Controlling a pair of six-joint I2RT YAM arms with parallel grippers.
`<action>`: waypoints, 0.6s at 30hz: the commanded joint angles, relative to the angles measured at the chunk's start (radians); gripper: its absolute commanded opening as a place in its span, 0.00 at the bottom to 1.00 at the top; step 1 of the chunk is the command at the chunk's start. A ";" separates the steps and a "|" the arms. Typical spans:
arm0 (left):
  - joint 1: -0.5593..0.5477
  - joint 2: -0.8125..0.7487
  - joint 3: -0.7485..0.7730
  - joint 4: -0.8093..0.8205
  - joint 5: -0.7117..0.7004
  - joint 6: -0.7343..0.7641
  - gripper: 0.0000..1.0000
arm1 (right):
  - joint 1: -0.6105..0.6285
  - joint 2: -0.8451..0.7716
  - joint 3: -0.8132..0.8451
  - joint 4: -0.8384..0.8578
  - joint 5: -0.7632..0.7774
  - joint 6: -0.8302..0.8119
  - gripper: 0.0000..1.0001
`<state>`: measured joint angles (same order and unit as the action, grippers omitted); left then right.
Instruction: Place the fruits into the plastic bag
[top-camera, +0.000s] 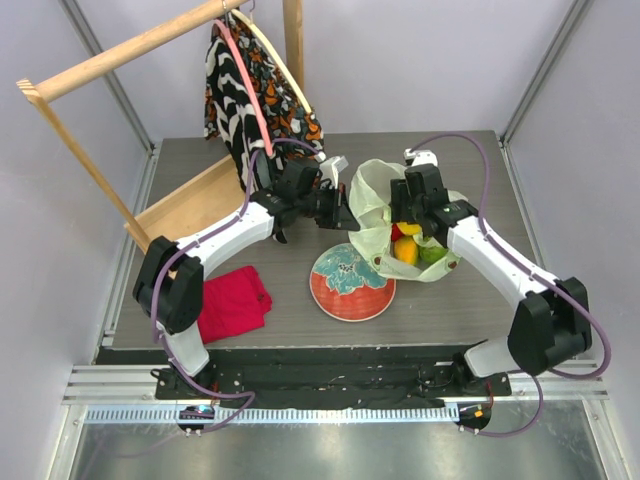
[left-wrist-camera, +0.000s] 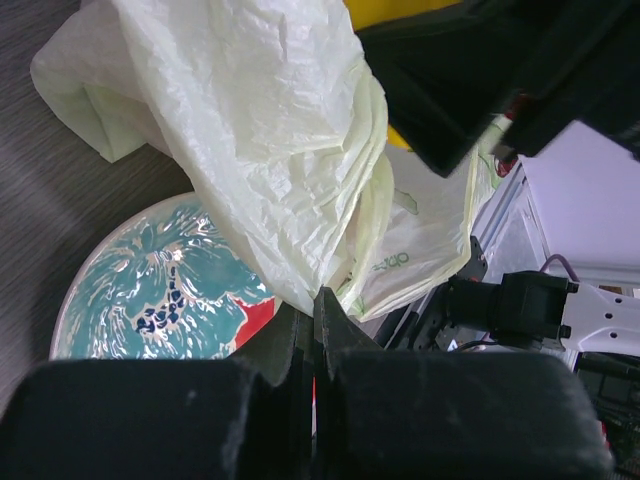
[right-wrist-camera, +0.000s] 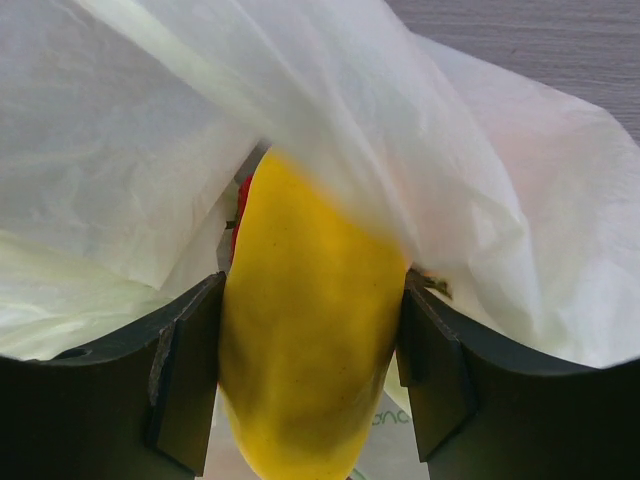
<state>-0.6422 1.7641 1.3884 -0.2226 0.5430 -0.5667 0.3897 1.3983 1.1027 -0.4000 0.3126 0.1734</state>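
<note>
Right gripper (right-wrist-camera: 310, 390) is squeezing a yellow mango (right-wrist-camera: 300, 290) between its two fingers. The mango is at the mouth of the plastic bag (right-wrist-camera: 130, 130), with thin bag skin draped over its top. Left gripper (left-wrist-camera: 313, 335) is clenched tight and looks to be pinching the bag's edge to keep it lifted. From above, the plate (top-camera: 352, 306) sits closest and has no fruit on it. Just past it the bag lies on the table (top-camera: 290, 300), and other fruits (top-camera: 410, 245) show inside it: something red, orange and green. So I think the job is nearly done, and only the mango must be let go inside. Only the view from above shows the fruit pile. Only the right wrist view shows the mango held on both sides. Far back hangs a patterned garment (top-camera: 250, 90).
</note>
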 joint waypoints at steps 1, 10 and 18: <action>-0.005 -0.026 0.017 0.011 0.015 0.018 0.00 | 0.005 0.060 0.069 0.064 -0.013 -0.043 0.05; -0.005 -0.006 0.024 -0.003 0.012 0.027 0.00 | 0.005 0.175 0.126 0.121 -0.044 -0.025 0.14; -0.005 -0.002 0.026 -0.008 0.009 0.030 0.00 | 0.005 0.186 0.126 0.105 -0.017 -0.021 0.65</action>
<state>-0.6422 1.7657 1.3884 -0.2310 0.5426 -0.5602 0.3904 1.6089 1.2091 -0.3298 0.2794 0.1543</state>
